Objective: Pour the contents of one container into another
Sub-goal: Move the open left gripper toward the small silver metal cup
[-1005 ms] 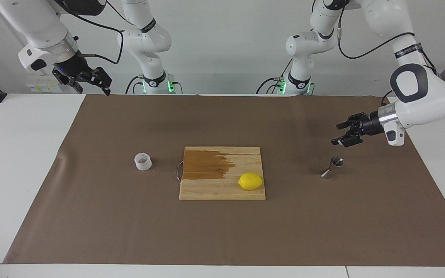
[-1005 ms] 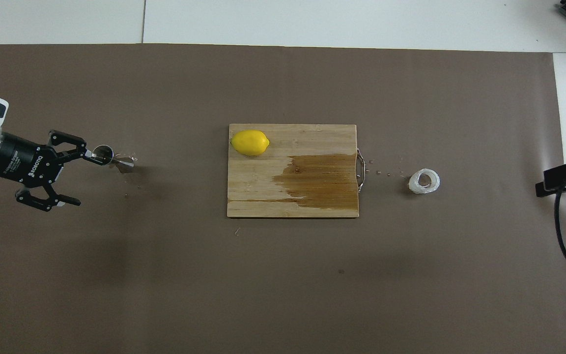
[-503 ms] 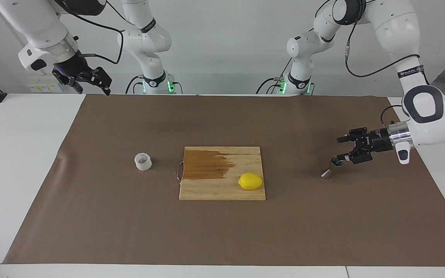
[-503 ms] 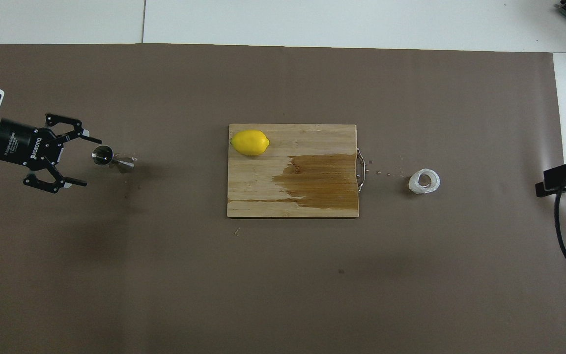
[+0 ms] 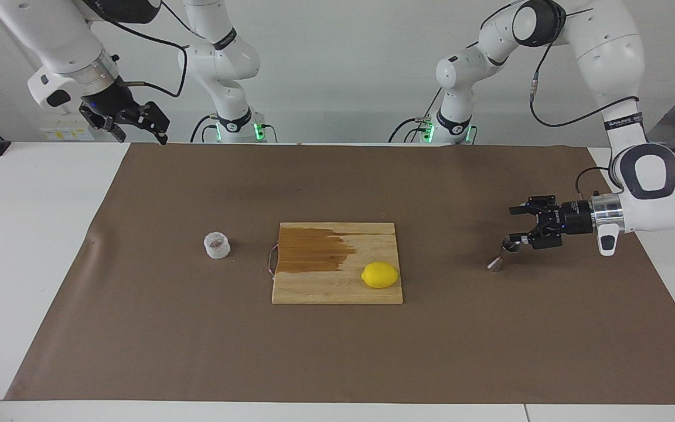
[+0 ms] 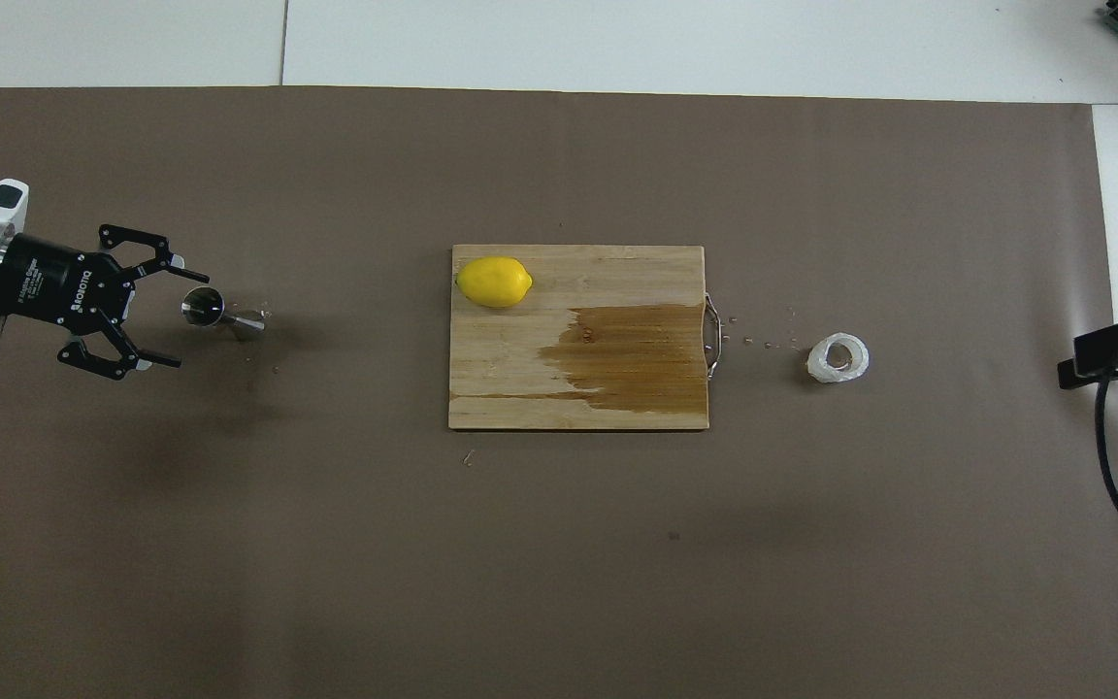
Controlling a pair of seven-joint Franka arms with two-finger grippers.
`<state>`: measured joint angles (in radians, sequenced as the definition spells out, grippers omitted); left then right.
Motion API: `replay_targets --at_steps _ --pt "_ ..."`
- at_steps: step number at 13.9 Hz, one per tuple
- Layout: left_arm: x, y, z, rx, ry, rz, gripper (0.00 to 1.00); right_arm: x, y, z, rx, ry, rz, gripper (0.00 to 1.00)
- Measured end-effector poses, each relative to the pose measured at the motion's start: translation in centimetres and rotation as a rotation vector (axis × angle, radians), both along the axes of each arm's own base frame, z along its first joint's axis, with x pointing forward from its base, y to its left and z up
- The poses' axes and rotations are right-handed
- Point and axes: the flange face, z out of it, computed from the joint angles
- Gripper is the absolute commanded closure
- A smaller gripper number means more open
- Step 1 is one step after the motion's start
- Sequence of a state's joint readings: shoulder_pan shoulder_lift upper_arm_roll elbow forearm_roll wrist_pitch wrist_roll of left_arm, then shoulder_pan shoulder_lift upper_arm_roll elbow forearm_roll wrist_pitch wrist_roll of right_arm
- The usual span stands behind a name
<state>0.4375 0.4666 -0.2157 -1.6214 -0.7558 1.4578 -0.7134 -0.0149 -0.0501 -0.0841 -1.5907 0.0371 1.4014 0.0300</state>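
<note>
Since a second ago the left gripper [image 5: 515, 223] has dropped a little toward the steel jigger [image 5: 504, 254], fingers spread wide – can't tell if it touches. The jigger stands on the brown mat [image 5: 337, 351] toward the left arm's end, the white cup [image 5: 217, 245] sits toward the right arm's end, both unmoved. The right gripper [image 5: 138, 120] waits up high and open – in the overhead view it's mostly cut off at the edge. The cup's contents are hard to make out.
</note>
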Motion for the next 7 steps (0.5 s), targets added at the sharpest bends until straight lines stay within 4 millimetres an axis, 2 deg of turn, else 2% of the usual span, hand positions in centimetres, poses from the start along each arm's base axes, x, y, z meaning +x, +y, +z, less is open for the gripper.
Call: replay_targets --at_steps 3,7 --pt "-0.2 0.3 -1.9 -0.040 0.051 -0.006 0.00 0.0 0.0 0.0 0.000 0.000 0.000 0.00" --pt "0.5 0.7 -3.9 -0.115 0.077 0.030 0.00 0.0 0.0 0.0 0.000 0.000 0.000 0.00"
